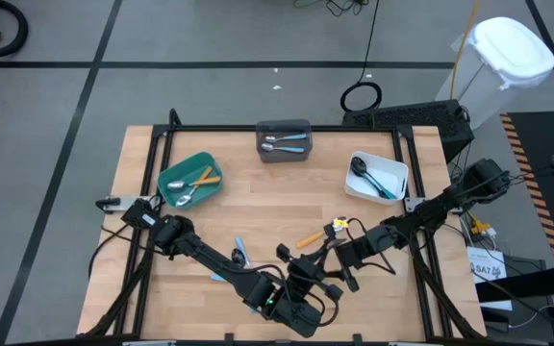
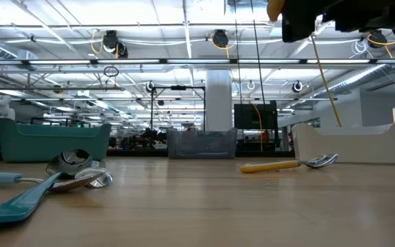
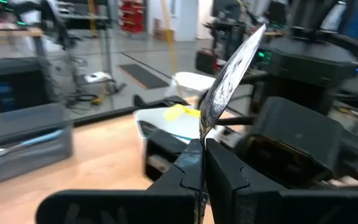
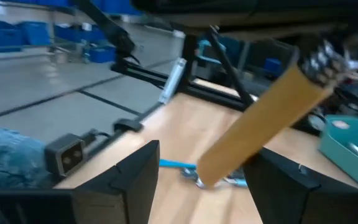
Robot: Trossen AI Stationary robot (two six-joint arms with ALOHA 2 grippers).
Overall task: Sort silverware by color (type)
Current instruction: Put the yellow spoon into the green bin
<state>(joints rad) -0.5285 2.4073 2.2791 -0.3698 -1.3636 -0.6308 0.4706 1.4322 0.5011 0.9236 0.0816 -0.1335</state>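
— Looking down from above, I only see the two arms knotted together over the front middle of the table (image 1: pixel 258 207). Can you tell what either claw has?

— The left wrist view settles one. The left gripper (image 3: pixel 202 146) is pinched tight on a silver utensil head (image 3: pixel 229 74), which sticks up at a slant from its fingertips.

— And the right?

— Its own camera shows the right gripper (image 4: pixel 207 165) spread, with an orange handle (image 4: pixel 260 121) slanting through the gap and the fingers (image 4: pixel 135 180) clear of it on both sides. I can't say whether that handle belongs to the silver head.

— The rest of the silverware?

— From above: an orange-handled piece (image 1: pixel 311 237) lies loose just behind the grippers, and blue-handled ones (image 1: pixel 239 255) lie beside the left arm. The teal bin (image 1: pixel 190 180) holds orange-handled pieces, the grey bin (image 1: pixel 284 140) blue-handled ones, and the white bin (image 1: pixel 376 178) black-headed ones.

— At table height the bins hide their contents. There I only see the loose pieces lying flat and a bit of orange high up under the arms.
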